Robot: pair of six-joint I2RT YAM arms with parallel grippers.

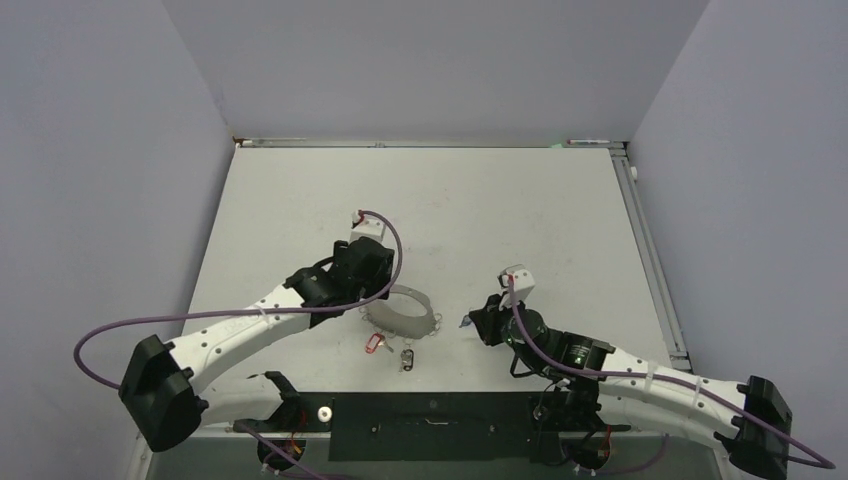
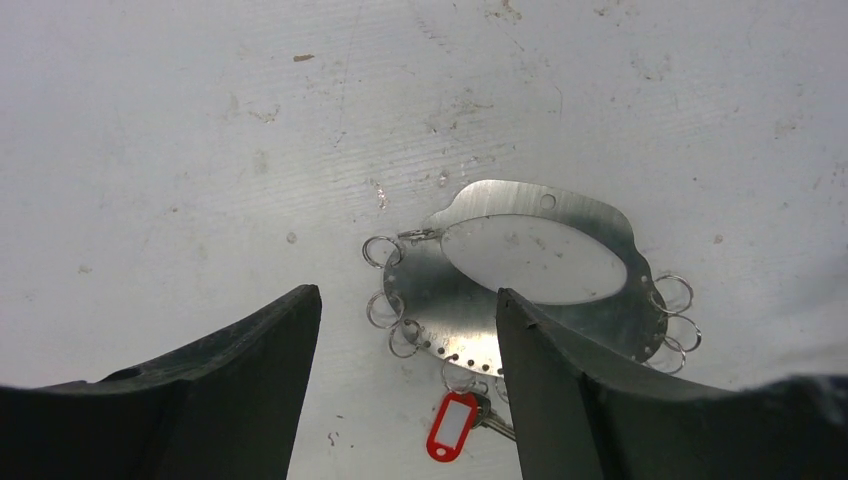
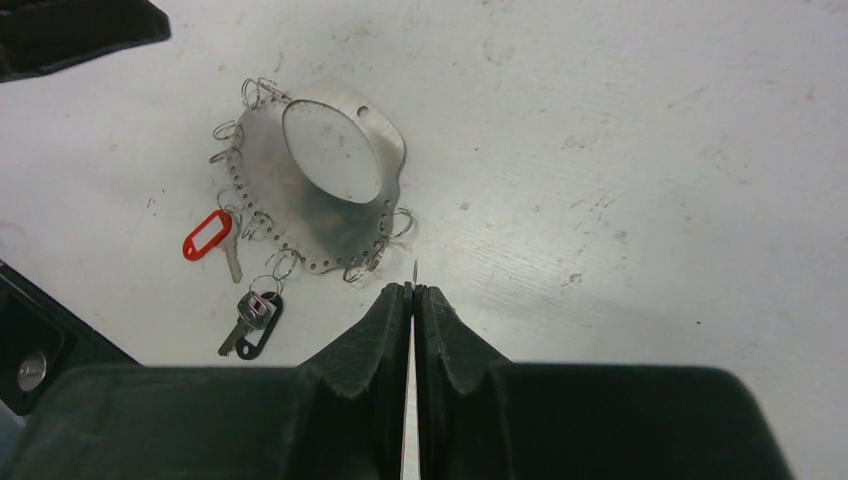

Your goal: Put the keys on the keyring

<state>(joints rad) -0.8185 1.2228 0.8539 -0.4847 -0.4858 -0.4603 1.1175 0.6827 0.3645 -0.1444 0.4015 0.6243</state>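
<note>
A white tabletop [image 1: 500, 210], scuffed and flecked with small dark marks, sits between plain grey walls [image 1: 100, 150]. Toward its near edge, between the two arms, lies the keyring [image 3: 330, 228]. It is a thin plate of brushed grey metal, oval with a wavy outline. A wide oval hole is cut through it, and a row of tiny punched holes runs along one edge. Small wire split rings [image 2: 380, 250] fan out from its rim on both sides. In the right wrist view one side looks raised off the table, but I cannot tell whether it lies fully flat.

Just beside the plate's near edge rests the red-tagged key [image 3: 207, 234], its glossy plastic tag framing a white label window above a short metal blade. Next to it lies the dark-headed key [image 3: 255, 315], with a wire ring at its head. Whether either key is threaded to the plate is too fine to make out.

The left gripper [image 2: 405, 298] hangs over the plate's ring-lined edge, its blunt black fingers [image 2: 250, 380] spread wide with nothing between them. The right gripper [image 3: 413, 290], just beside the plate's other side, is clenched on a thin metal blade seen edge-on. The overhead view shows a blue fleck at its tips, the blue-tagged key [image 1: 465, 322], mostly hidden by the fingers.
</note>
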